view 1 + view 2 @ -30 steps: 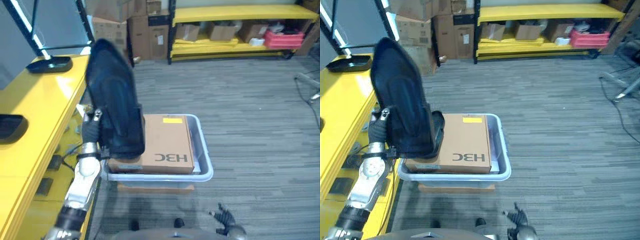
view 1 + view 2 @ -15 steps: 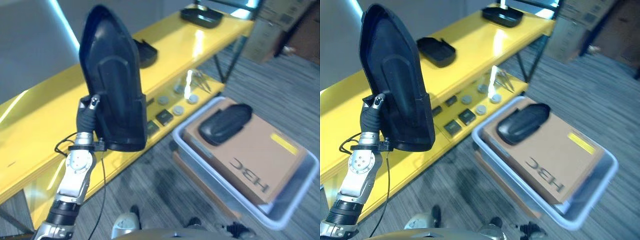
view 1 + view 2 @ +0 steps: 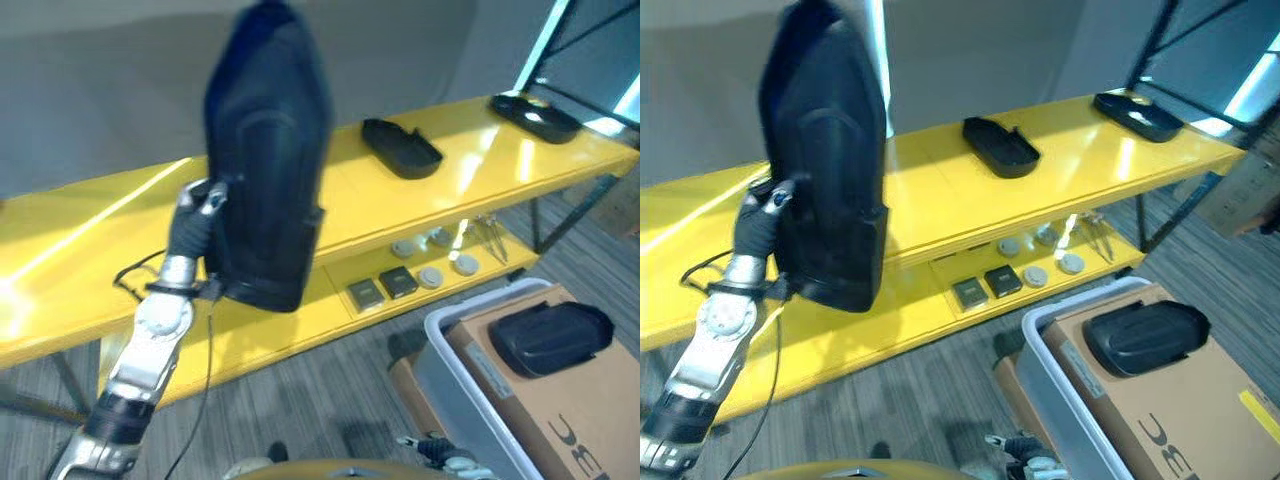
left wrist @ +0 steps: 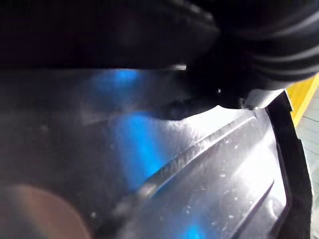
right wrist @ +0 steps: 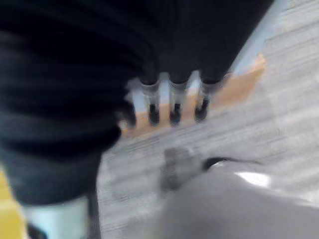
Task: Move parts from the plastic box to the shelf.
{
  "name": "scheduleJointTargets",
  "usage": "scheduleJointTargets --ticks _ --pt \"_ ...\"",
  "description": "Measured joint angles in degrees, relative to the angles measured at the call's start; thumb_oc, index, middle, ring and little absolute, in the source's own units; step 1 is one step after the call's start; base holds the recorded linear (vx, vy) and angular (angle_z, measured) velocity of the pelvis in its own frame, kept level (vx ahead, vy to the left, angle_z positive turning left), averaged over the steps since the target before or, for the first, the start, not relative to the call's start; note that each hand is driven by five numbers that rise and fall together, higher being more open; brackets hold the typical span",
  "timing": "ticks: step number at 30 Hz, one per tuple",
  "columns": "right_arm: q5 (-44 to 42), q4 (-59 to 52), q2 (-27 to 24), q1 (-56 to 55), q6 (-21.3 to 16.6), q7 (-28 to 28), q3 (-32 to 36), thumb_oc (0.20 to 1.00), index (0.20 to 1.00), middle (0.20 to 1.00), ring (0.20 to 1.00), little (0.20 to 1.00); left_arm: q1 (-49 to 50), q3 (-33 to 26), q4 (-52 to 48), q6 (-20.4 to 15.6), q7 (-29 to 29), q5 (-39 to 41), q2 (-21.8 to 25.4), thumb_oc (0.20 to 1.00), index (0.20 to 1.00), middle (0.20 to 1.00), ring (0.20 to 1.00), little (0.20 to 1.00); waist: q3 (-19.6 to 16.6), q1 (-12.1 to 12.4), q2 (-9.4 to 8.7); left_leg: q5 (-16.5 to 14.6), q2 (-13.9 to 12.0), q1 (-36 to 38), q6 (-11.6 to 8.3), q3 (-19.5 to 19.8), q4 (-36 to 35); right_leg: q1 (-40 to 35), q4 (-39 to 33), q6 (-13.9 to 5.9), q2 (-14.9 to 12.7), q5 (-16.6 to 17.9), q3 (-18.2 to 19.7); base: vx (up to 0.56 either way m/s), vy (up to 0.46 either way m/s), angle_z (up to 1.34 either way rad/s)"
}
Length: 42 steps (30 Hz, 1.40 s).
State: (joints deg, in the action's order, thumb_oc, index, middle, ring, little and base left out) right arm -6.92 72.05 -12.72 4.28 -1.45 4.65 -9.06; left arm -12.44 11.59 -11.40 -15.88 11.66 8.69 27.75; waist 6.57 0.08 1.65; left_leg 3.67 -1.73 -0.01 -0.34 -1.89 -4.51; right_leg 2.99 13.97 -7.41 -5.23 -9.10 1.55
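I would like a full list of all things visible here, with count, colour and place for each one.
Large black moulded plastic part: one, black, held upright in front of the yellow shelf.
Yellow metal shelf: one, yellow, two levels, along the wall.
Black shallow trays: two, black, on the top level.
Small round and square parts: several, grey and dark, on the lower level.
Grey plastic box: one, grey, on top of another cardboard box.
Brown cardboard carton: one, brown, inside the box.
Small black part: one, black, on the carton.
Left robot hand: at the large part's edge.
Right robot hand: low, fingers relaxed.
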Motion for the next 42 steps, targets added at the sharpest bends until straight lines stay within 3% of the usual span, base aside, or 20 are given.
scheduleJointTargets --ticks 1,2,3,4,5,6,7,8,10,12,14,17,20,27,30,32,33,34,42 --pt "-0.1 1.3 0.0 0.6 -0.1 0.4 -0.4 1.0 1.0 1.0 1.0 1.0 0.0 -0.4 -0.5 0.0 0.1 0.0 0.2 0.2 0.2 0.2 0.2 0.2 0.4 0.1 -1.45 0.8 1.1 -0.7 0.74 -0.3 -0.4 2.0 -1.2 0.35 -0.9 0.7 2.4 0.34 -0.25 0.75" --pt "0.0 1.1 0.4 1.1 0.0 2.0 -3.1 1.0 1.0 1.0 1.0 1.0 0.2 0.4 1.2 -0.1 0.3 0.0 0.9 0.2 0.2 0.2 0.2 0.2 1.8 0.4 -0.93 0.8 0.5 -2.9 0.23 3.4 0.0 4.8 -12.1 0.82 -2.7 5.1 0.1 0.31 -0.262 0.74" --pt "0.1 1.4 0.2 0.5 -0.1 2.1 -3.1 1.0 1.0 1.0 1.0 1.0 0.6 0.1 1.6 0.0 0.4 0.0 1.6 0.2 0.2 0.2 0.2 0.2 1.9 0.7 -0.91 0.8 0.3 -3.0 0.12 3.5 0.0 4.8 -14.3 0.17 -3.0 7.0 -0.6 0.28 -0.194 1.09" --pt "0.0 0.9 -0.1 -0.5 -0.3 2.0 -3.1 1.0 1.0 1.0 1.0 1.0 0.5 0.1 3.2 0.0 0.8 -0.6 1.3 0.2 0.2 0.2 0.2 0.2 2.2 0.0 -0.52 2.4 0.0 -3.5 -1.86 6.1 0.6 3.3 -16.3 -0.47 -2.4 8.1 0.7 0.06 -0.245 1.16" --pt "-0.1 -0.6 0.8 -2.2 -1.5 2.2 -2.3 1.0 1.0 1.0 1.0 1.0 0.6 -0.1 4.9 0.5 1.2 -1.8 0.9 0.2 0.2 0.2 0.2 0.2 1.8 -1.3 -1.35 2.4 0.5 -3.4 -2.53 9.8 1.1 0.5 -15.9 -0.16 -2.3 7.9 2.0 0.08 -0.287 1.34" --pt "-0.1 -0.8 1.2 -2.7 -1.4 2.0 -1.9 1.0 1.0 1.0 1.0 1.0 1.1 -0.2 4.9 0.7 1.7 -2.2 1.4 0.2 0.2 0.2 0.2 0.2 1.5 -1.3 -2.71 2.4 0.7 -2.5 -2.48 9.8 -0.1 -0.1 -15.5 0.44 -2.3 8.7 1.8 0.08 -0.359 1.45" --pt "-0.1 0.4 0.8 -3.2 -1.1 1.9 -1.4 1.0 1.0 1.0 1.0 1.0 2.3 -0.4 4.8 0.7 2.8 -2.4 0.9 0.2 0.2 0.2 0.2 0.2 1.5 -0.9 -2.15 2.2 -1.0 -3.6 -2.63 10.1 -0.5 -0.3 -15.0 0.36 -1.3 12.2 -0.3 0.12 -0.255 0.97" --pt "0.0 0.6 0.6 -3.6 -1.2 1.9 -1.5 1.0 1.0 1.0 1.0 1.0 3.1 -0.4 4.9 0.8 3.1 -2.8 0.0 0.2 0.2 0.2 0.2 0.2 1.3 -1.3 -2.07 0.9 -1.9 -3.8 -3.25 10.1 -0.4 -0.9 -16.4 0.92 -0.7 12.5 -2.0 0.1 -0.145 0.87" --pt "0.2 0.9 0.3 -3.6 -1.2 1.8 -1.6 1.0 1.0 1.0 1.0 1.0 4.2 -0.4 4.9 0.9 3.4 -3.0 0.0 0.2 0.2 0.2 0.2 0.2 1.4 -0.7 -2.12 -0.9 -2.9 -4.1 -2.47 9.8 -0.1 -1.6 -18.4 2.16 -0.3 13.4 -3.5 0.07 -0.141 0.5" --pt "0.7 1.0 -1.8 -4.7 -1.2 1.7 -4.0 1.0 1.0 1.0 1.0 1.0 5.0 -0.3 5.1 1.6 4.7 -4.7 -1.1 0.2 0.2 0.2 0.2 0.2 1.0 -1.5 -1.15 -0.5 -4.2 -1.1 -3.25 9.8 -0.1 -3.0 -19.1 3.03 1.0 13.6 -6.2 0.03 -0.131 0.44" --pt "1.0 2.2 -3.6 -5.8 -1.3 1.7 -3.7 1.0 1.0 1.0 1.0 1.0 3.1 0.2 6.1 1.6 5.6 -6.0 -2.4 0.2 0.2 0.2 0.2 0.2 0.5 -2.2 0.7 2.4 -5.2 -1.5 -6.01 10.1 0.0 -3.3 -19.1 2.69 1.8 13.6 -8.6 0.06 -0.049 0.41" --pt "1.0 4.2 -3.6 -6.9 -0.9 1.7 -0.8 1.0 1.0 1.0 1.0 1.0 -0.3 -0.8 10.3 2.3 8.1 -7.5 -1.7 0.2 0.2 0.2 0.2 0.2 0.7 -3.9 0.54 2.5 -4.7 -1.8 -6.48 10.0 0.0 -3.8 -19.2 2.26 1.2 13.3 -10.2 0.08 -0.031 0.27" --pt "0.6 4.2 -3.0 -7.0 -1.1 1.7 -0.9 1.0 1.0 1.0 1.0 1.0 -1.1 -3.2 13.0 2.9 10.7 -7.4 -1.3 0.2 0.2 0.2 0.2 0.2 0.9 -4.5 0.19 1.8 -4.3 -1.6 -6.06 7.9 -0.1 -2.8 -19.1 1.98 0.6 13.6 -8.2 0.07 0.009 -0.29" --pt "0.5 3.9 -1.4 -6.3 -0.9 1.7 0.2 1.0 1.0 1.0 1.0 1.0 -8.0 -4.8 25.0 4.7 12.8 -1.5 -0.6 0.2 0.2 0.2 0.2 0.2 1.1 -8.7 1.09 1.0 -4.0 -1.5 -5.66 3.0 -0.4 0.3 -19.1 1.94 0.3 15.0 -3.6 -0.01 0.037 -0.39" --pt "0.4 3.4 -2.4 -6.2 -0.8 1.7 0.3 1.0 1.0 1.0 1.0 1.0 -16.6 -3.6 32.1 4.6 12.5 6.6 -1.0 0.2 0.2 0.2 0.2 0.2 3.0 -12.4 2.71 1.2 -3.8 -4.0 -5.7 0.2 -0.4 4.4 -19.1 1.76 0.2 16.2 -1.1 -0.08 0.036 -0.41" --pt "0.3 3.9 -3.2 -4.9 -0.5 1.7 0.2 1.0 1.0 1.0 1.0 1.0 -23.1 -1.7 39.6 4.0 12.0 12.1 -1.7 0.2 0.2 0.2 0.2 0.2 4.2 -12.6 3.76 1.3 -3.6 -5.7 -5.63 -1.0 -0.4 7.0 -19.1 1.35 0.0 16.4 0.1 -0.09 -0.001 -0.37" --pt "0.4 5.5 -4.2 1.4 0.7 1.7 -2.1 1.0 1.0 1.0 1.0 1.0 -36.4 3.4 54.5 6.0 10.6 18.8 1.7 0.2 0.2 0.2 0.2 0.2 7.0 -13.8 4.65 2.2 -3.3 -8.8 -5.62 -2.2 -0.4 10.6 -19.1 1.36 -0.2 18.2 1.1 -0.03 -0.024 -0.41" --pt "0.4 5.0 -4.8 3.4 0.6 1.7 -2.2 1.0 1.0 1.0 1.0 1.0 -39.7 3.8 55.6 6.4 10.4 20.0 2.9 0.2 0.2 0.2 0.2 0.2 8.7 -14.4 5.02 2.6 -3.5 -8.9 -5.71 -2.5 -0.2 10.8 -18.7 1.56 0.1 18.8 1.4 0.01 -0.027 -0.36" --pt "0.3 3.1 -4.9 3.4 1.1 1.6 -3.2 1.0 1.0 1.0 1.0 1.0 -34.8 4.3 54.5 8.7 6.4 20.4 4.5 0.2 0.2 0.2 0.2 0.2 10.5 -12.7 5.7 1.8 -5.2 -5.5 -6.73 -3.0 -0.5 7.6 -19.1 2.23 1.7 17.2 1.1 0.02 -0.014 -0.04"
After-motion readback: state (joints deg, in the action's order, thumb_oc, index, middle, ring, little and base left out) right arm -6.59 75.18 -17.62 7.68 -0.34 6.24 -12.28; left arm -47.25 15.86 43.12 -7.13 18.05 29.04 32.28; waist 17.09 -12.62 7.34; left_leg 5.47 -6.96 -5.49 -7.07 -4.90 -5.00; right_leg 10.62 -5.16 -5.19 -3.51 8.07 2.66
